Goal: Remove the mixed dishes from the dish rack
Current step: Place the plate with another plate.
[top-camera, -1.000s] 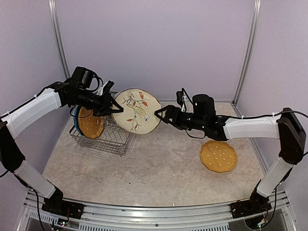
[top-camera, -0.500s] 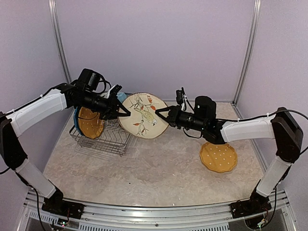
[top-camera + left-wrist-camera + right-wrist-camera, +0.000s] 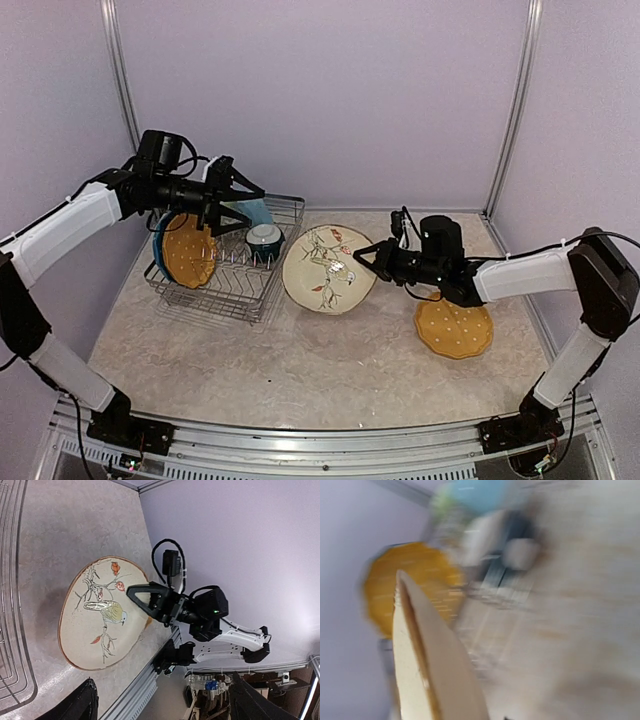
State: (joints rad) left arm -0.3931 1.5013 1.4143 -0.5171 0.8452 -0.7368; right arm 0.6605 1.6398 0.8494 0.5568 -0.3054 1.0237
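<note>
top external, cream bird-painted plate (image 3: 328, 283) tilted, right gripper (image 3: 364, 256) pinching its rim; left gripper (image 3: 254, 208) spread wide

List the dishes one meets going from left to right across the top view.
Left orange plate → bowl → floral plate → right orange plate. The blue dishes overlap others, so they are left out.

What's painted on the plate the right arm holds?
Cream plate: a bird on a twig with reddish leaves, brown rim. Clearest in the left wrist view.
</note>
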